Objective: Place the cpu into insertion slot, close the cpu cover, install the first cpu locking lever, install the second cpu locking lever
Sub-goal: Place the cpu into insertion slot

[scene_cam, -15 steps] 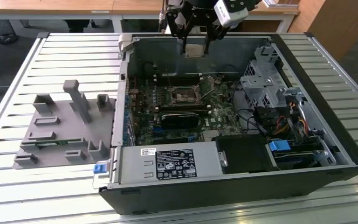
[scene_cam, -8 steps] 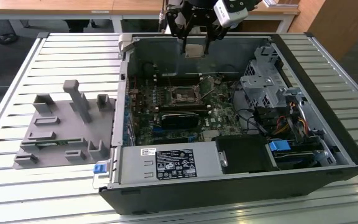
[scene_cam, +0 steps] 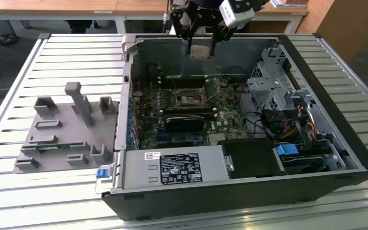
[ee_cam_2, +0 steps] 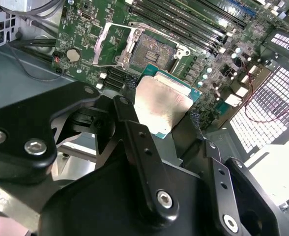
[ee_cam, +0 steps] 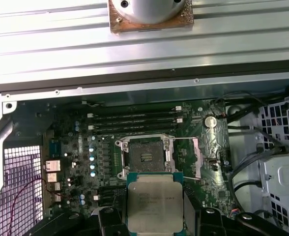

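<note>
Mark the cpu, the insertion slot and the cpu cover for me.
cpu (ee_cam: 154,204): first wrist view, middle of its metal face.
insertion slot (ee_cam: 145,157): first wrist view, dark centre of the socket.
cpu cover (ee_cam_2: 100,46): second wrist view, silvery side bar of the opened frame.

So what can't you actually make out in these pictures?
- Underside of the cpu: it faces away from the camera in both wrist views, and in the exterior view the gripper holding it partly covers it.
- The cpu's near edge, first wrist view: cut off by the picture's edge.
- Contacts inside the insertion slot, exterior view: too small to tell.
</note>
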### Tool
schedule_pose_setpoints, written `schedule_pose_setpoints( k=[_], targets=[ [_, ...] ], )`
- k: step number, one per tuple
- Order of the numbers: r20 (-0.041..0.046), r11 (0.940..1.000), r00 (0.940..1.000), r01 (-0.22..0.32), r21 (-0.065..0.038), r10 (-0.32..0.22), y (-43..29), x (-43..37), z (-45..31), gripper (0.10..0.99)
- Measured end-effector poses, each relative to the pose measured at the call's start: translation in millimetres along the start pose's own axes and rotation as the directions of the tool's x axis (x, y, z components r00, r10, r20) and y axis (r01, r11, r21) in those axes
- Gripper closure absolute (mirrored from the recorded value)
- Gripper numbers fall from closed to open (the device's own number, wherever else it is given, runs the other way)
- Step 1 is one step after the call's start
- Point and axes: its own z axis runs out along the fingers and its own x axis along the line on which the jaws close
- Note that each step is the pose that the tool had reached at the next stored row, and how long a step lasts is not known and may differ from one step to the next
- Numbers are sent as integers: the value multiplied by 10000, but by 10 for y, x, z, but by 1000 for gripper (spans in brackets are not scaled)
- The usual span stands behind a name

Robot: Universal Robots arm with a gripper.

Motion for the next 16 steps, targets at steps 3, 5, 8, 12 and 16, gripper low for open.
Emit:
schedule_pose_setpoints(
  k=[3, 5, 8, 12, 16],
  targets=[
    [3, 10000, 10000, -38, 0, 38, 0, 0, 0, 541],
    [5, 10000, 10000, -62, 0, 62, 0, 0, 0, 541],
    [9, 10000, 10000, -97, -2, 97, 0, 0, 0, 541],
    [13, 9999, 9999, -144, -3, 144, 0, 0, 0, 541],
    [17, 9998, 9998, -193, -4, 194, 0, 0, 0, 541]
  ],
)
